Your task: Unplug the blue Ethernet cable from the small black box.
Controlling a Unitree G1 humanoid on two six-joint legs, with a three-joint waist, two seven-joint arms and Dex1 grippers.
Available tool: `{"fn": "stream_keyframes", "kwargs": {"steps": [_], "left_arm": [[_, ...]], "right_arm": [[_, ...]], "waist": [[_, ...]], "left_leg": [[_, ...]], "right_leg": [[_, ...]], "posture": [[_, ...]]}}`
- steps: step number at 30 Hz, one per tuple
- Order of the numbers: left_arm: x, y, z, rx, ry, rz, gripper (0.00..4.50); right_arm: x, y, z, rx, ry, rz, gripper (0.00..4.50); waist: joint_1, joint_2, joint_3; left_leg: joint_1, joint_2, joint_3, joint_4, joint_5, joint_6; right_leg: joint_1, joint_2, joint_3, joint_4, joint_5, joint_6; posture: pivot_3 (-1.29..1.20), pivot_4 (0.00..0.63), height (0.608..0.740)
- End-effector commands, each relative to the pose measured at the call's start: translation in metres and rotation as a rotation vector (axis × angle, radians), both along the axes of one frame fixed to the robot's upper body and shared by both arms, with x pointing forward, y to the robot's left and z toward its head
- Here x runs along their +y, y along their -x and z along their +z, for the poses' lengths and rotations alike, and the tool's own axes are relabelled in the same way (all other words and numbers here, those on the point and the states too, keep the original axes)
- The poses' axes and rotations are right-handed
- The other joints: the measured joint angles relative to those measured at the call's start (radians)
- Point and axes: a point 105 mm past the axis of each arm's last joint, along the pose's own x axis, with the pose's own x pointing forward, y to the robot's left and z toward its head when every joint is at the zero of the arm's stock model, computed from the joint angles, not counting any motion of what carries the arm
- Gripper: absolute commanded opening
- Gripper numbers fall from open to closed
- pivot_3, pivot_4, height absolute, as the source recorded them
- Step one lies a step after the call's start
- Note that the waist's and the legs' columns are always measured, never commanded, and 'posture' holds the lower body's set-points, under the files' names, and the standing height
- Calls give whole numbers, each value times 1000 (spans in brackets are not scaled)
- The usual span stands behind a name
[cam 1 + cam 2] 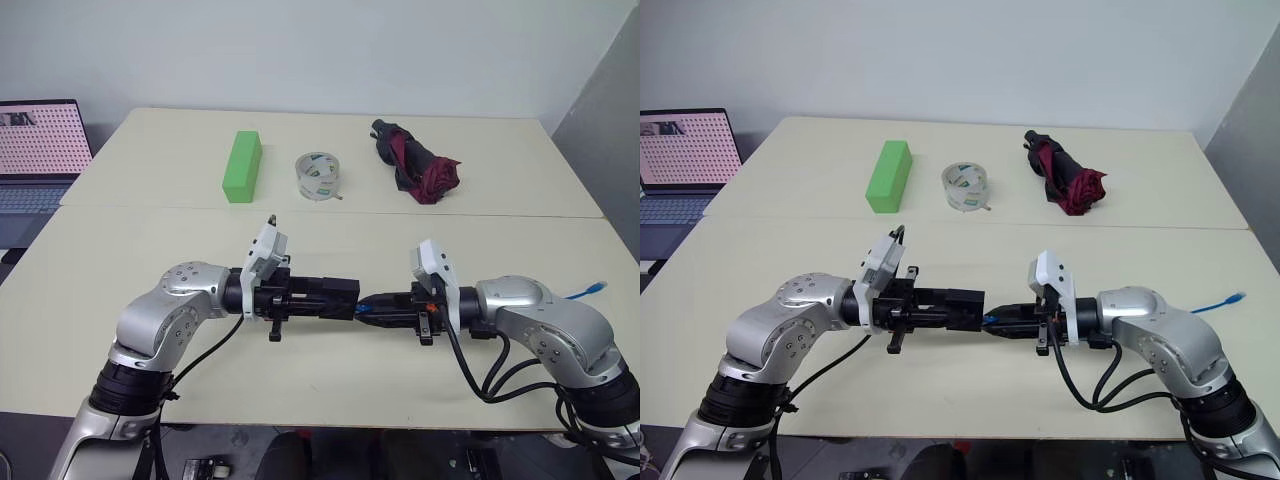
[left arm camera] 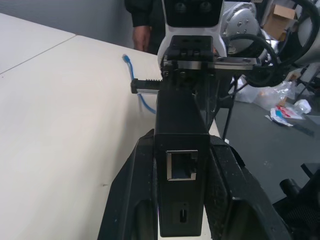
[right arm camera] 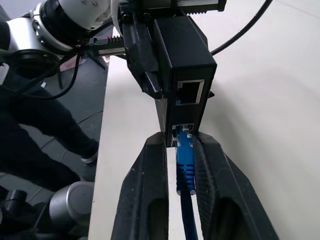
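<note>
1. My right gripper (image 3: 180, 150) is closed narrowly on the plug end of the blue Ethernet cable (image 3: 184, 160), one black finger on each side of the plug, with the fingertips right at the face of the small black box (image 3: 185, 60).
2. The plug is seated in the lower port of the box; the port above it stands open.
3. My left gripper (image 2: 181, 165) is clamped on the small black box, a finger pressed against each of its side walls, so the box hangs above the table (image 1: 150, 230) between my two arms.
4. In the head views the two grippers point at each other, roughly level, with the box (image 1: 335, 296) on my left and the plug just beside it on my right.
5. The rest of the blue cable trails back along my right arm, and its free end (image 1: 596, 288) lies on the table near the right edge.
6. Well beyond my hands, across the far half of the table, lie a green block (image 1: 242, 166), a roll of clear tape (image 1: 318, 176) and a folded dark red umbrella (image 1: 420, 165), each apart from the others.
7. An open laptop (image 1: 35, 150) sits off the table's left side.
</note>
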Motion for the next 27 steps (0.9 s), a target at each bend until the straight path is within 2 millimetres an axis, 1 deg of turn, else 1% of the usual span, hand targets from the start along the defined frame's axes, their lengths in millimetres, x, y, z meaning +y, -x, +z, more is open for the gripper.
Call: {"fn": "stream_keyframes", "kwargs": {"steps": [1, 4, 5, 6, 10, 13, 15, 17, 21, 23, 24, 25, 27], "left_arm": [[-3, 7, 9, -45, 18, -28, 794], [-3, 12, 8, -45, 14, -54, 793], [-3, 14, 7, -45, 12, -62, 793], [-3, 15, 7, -45, 10, -67, 793], [-3, 17, 5, -46, 2, -73, 793], [0, 14, 0, -47, -9, -38, 793], [5, 12, -4, -51, -31, -13, 793], [13, 9, -8, -49, -48, 21, 793], [25, 4, -13, -47, -66, 89, 792], [30, 0, -14, -49, -68, 128, 792], [32, -3, -14, -53, -67, 151, 792], [33, -6, -15, -59, -66, 178, 792], [34, -11, -15, -67, -57, 216, 792]], "right_arm": [[1, 1, 11, -39, -9, 31, 359], [1, 0, 13, -33, -6, 43, 297], [1, 0, 13, -30, -4, 47, 92], [1, 0, 13, -27, -3, 50, 32], [-1, -1, 13, -19, 3, 55, 30], [-4, -3, 12, -22, 18, 47, 29], [-9, -6, 10, -28, 32, 30, 28], [-18, -15, 8, -47, 54, -11, 27], [-37, -36, 7, -92, 84, -108, 26], [-52, -55, 4, -162, 129, -195, 26], [-59, -68, 3, -205, 148, -258, 26], [-68, -87, 0, -283, 198, -351, 26], [-80, -115, -6, -394, 282, -482, 25]], "waist": [[0, 0, 0], [0, 0, 0], [0, 0, 0], [0, 0, 0], [0, 0, 0], [0, 0, 0], [0, 0, 0], [0, 0, 0], [0, 0, 0], [0, 0, 0], [0, 0, 0], [0, 0, 0], [-1, 0, 0]], "left_leg": [[0, 0, 0, 0, 0, 0], [0, 0, 0, 0, 0, 0], [0, 0, 0, 0, 0, 0], [0, 0, 0, 0, 0, 0], [0, 0, 0, 0, 0, 0], [0, 0, 0, 0, 0, 0], [0, 0, 0, 0, -1, 1], [0, 0, 0, 0, -1, 3], [0, 0, 0, 0, -2, 3], [0, 0, -1, 0, -2, 3], [0, 0, -1, 0, -2, 3], [0, 0, 0, 0, -2, 3], [0, 0, 0, 0, -2, 3]], "right_leg": [[0, 0, 0, 0, 0, 0], [0, 0, 0, 0, 0, 0], [0, 0, 0, 0, 0, 0], [0, 0, 0, 0, 0, 0], [0, 0, 0, 0, 0, 0], [0, 0, 0, 0, 0, 0], [0, 0, 0, 0, 0, 0], [0, 0, 0, 0, 0, 0], [0, 0, 0, 0, 0, 0], [0, 0, -1, 0, 0, 0], [0, 0, -1, 0, 0, 0], [0, 0, 0, 0, 0, 0], [0, 0, 0, 0, 0, 0]], "posture": [[0, 150, 740], [0, 150, 740], [0, 150, 740], [0, 150, 740], [0, 150, 740], [0, 150, 740], [0, 150, 740], [0, 150, 740], [0, 150, 740], [0, 150, 740], [0, 150, 740], [0, 150, 740], [0, 150, 740]]}}
